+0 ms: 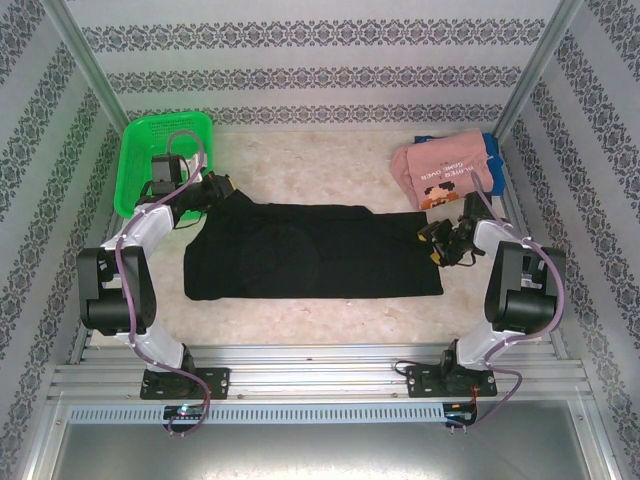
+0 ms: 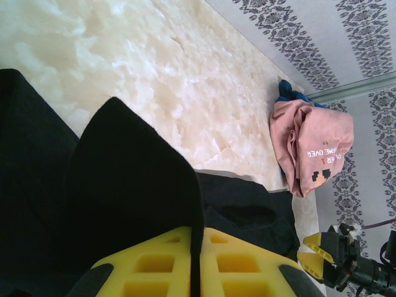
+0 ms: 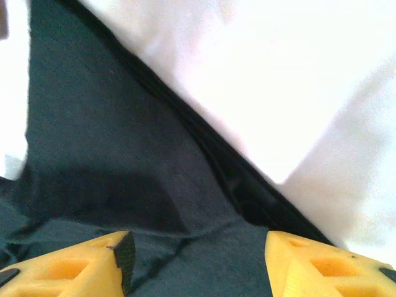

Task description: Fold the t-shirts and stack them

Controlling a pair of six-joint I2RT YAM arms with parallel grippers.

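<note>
**Black t-shirt (image 1: 310,250) lies spread out, pinched at its far-left corner**

At the far left stands the green basket (image 1: 165,160), and just beside it the left end effector (image 2: 197,260) is closed tight on a peak of black cloth. In the left wrist view the fabric rises in a soft tent from between the yellow fingers (image 2: 154,266). The shirt lies lengthwise across the middle of the pale surface (image 1: 330,170), mostly flat with a few shallow ridges.

The cloth looks light, limp and matte. It should drape and sag from any single hold and keep no shape of its own. It is unlikely to slip from a firm pinch, but a shallow bite may catch one layer alone. The best holds are probably the corners and hems, with both layers taken together and both ends lifted evenly so the fold falls straight.

The right end effector (image 3: 198,266) hangs over the shirt's right end with its jaws partly apart, black cloth beneath them and nothing clamped. Whether the tips touch the fabric I cannot tell.

Behind it, at the far right, the pink t-shirt (image 1: 445,170) lies bunched on the blue t-shirt (image 1: 487,150), near the black one but apart from it
</note>
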